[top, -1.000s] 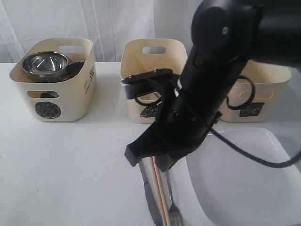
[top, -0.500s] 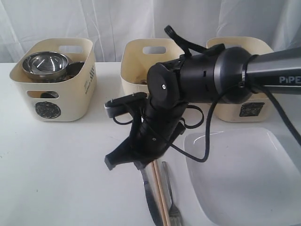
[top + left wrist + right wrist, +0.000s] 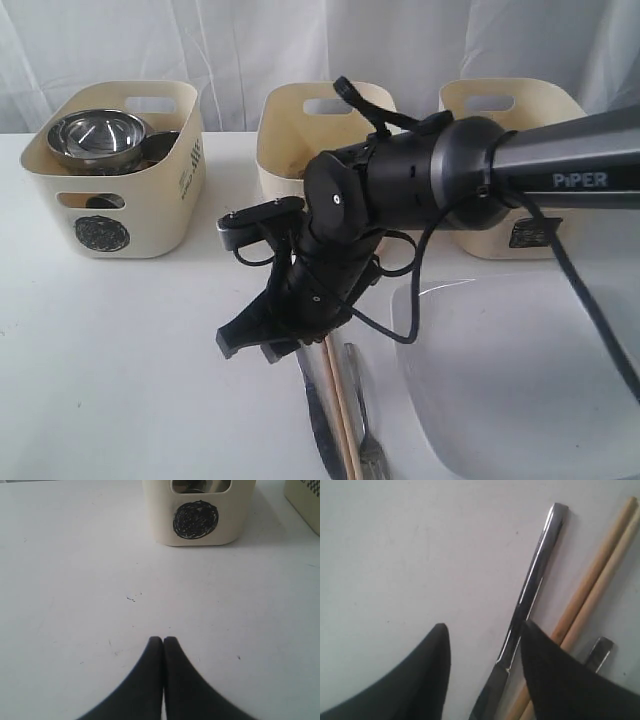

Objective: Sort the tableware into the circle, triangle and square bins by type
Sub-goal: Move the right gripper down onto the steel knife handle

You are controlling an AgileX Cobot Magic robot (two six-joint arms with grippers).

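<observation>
The right gripper (image 3: 257,345) hangs low over the white table (image 3: 130,340) with its black jaws spread wide and nothing clamped between them. In the right wrist view the right gripper (image 3: 484,626) shows bare table in most of the gap. The steel knife (image 3: 530,590) lies flat and runs lengthwise through that gap, hard against one finger (image 3: 555,670); whether they touch cannot be told. Just past the same finger, on the outer side of the knife, lie the pale wooden chopsticks (image 3: 595,580), side by side and parallel to it. Next out is the end of the fork (image 3: 599,650), partly hidden by the finger.

From the exterior camera, the knife (image 3: 320,420), chopsticks (image 3: 340,410) and fork (image 3: 362,420) stretch out from under the fingertips toward the near table edge. The white square plate (image 3: 520,400) sits just beyond them on the arm's side. Behind the gripper stand the three cream bins. The circle bin (image 3: 110,190), holding steel bowls (image 3: 98,135), is well apart on the far side from the plate. The middle bin (image 3: 300,130) has its mark hidden by the arm, and the square bin (image 3: 520,110) is behind the plate.

The left gripper (image 3: 163,640) is pressed closed, fingertips together and empty, well above bare table. The circle bin (image 3: 200,510) is straight ahead of it, well apart.
</observation>
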